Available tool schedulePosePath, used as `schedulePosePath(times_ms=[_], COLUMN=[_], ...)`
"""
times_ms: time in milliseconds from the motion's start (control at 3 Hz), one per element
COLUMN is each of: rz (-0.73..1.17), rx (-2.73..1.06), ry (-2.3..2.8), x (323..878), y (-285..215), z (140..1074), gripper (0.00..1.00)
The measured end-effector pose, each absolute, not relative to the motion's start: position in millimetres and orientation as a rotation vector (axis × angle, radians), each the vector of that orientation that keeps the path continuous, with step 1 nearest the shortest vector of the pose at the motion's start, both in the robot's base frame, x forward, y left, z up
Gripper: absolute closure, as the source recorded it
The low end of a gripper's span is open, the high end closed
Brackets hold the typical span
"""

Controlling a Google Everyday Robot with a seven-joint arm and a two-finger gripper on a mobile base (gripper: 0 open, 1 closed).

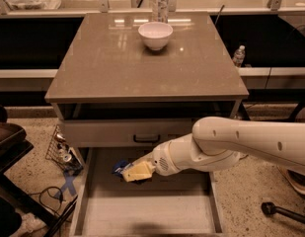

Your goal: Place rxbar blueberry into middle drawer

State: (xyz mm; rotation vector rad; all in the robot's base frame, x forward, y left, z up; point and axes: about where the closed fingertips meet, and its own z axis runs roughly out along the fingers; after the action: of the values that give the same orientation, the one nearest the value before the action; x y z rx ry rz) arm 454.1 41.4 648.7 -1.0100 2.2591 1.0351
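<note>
Fingers clasp rxbar blueberry — over the middle drawer.

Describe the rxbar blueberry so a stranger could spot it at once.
Find the brown-topped cabinet with the white bowl, then look down to the open middle drawer below its front. Over the drawer's back left, the end effector of the white arm grips the rxbar blueberry: a small flat dark blue wrapper, the only blue thing over the drawer.

High front view, angled down, jaws over middle drawer
</note>
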Motion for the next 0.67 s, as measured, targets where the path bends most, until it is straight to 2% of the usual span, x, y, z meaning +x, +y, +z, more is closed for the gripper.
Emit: schedulePosePath(times_ms=[667], rz=[1.157], rx=[-0.754], ry=[2.327], x=[454.1], y=[4.1], z=[564.7], gripper=[1.0])
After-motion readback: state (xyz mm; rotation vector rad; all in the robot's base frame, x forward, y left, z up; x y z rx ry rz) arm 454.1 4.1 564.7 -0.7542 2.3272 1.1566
